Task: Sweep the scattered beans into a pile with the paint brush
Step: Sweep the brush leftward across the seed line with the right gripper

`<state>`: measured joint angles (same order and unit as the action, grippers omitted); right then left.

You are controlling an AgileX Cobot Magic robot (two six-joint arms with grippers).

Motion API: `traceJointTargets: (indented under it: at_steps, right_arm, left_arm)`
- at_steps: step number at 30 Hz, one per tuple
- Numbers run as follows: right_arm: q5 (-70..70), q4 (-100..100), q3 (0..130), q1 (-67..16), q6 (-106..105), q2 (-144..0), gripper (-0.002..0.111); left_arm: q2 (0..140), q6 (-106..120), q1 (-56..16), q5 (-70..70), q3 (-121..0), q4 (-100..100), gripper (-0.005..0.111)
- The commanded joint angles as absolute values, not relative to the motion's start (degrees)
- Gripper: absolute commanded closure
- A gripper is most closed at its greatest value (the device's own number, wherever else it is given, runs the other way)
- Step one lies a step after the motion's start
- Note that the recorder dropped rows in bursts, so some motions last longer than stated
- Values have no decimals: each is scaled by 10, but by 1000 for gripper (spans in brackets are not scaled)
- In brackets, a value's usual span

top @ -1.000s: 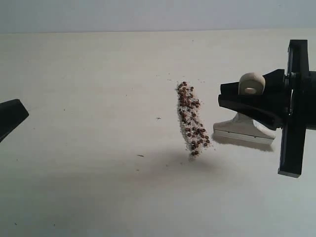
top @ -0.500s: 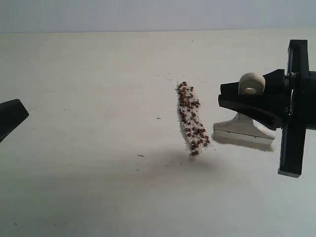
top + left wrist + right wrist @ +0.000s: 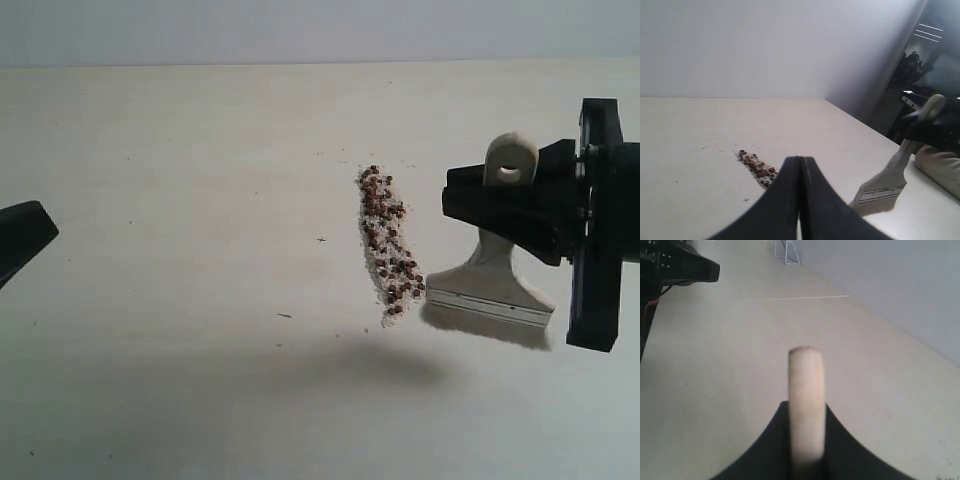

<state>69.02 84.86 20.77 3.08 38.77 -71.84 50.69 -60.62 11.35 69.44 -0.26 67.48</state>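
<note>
Beans point(image 3: 388, 248) — dozens; one paint brush point(image 3: 490, 282) clamped in right pincer point(image 3: 476, 204).

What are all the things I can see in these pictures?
beans: dozens, reddish-brown, in a narrow strip mid-table
white grains: countless, white, mixed through the strip
paint brush: one, cream handle, silver band, pale bristles; upright just right of the strip, bristle end down
table: one, off-white, under everything
wall: one, grey, behind the table
left fingers: one black pair, shut, empty, at the left edge
right fingers: one black pair, shut on the brush handle
</note>
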Motion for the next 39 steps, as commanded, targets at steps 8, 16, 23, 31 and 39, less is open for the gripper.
traceJointTargets:
  at_steps: [8, 16, 23, 31, 39]
  right_arm:
    - [700, 800, 210, 33, 441, -713, 108]
    - [700, 796, 243, 30, 398, -747, 108]
    - [700, 800, 291, -51, 402, -845, 108]
    - [700, 852, 343, -74, 427, -922, 108]
    - [700, 873, 375, -74, 420, -992, 108]
  left_arm:
    - [504, -611, 114, 699, 0, 673, 107]
    - [504, -611, 114, 699, 0, 673, 107]
    - [504, -611, 114, 699, 0, 673, 107]
    - [504, -611, 114, 699, 0, 673, 107]
    - [504, -611, 114, 699, 0, 673, 107]
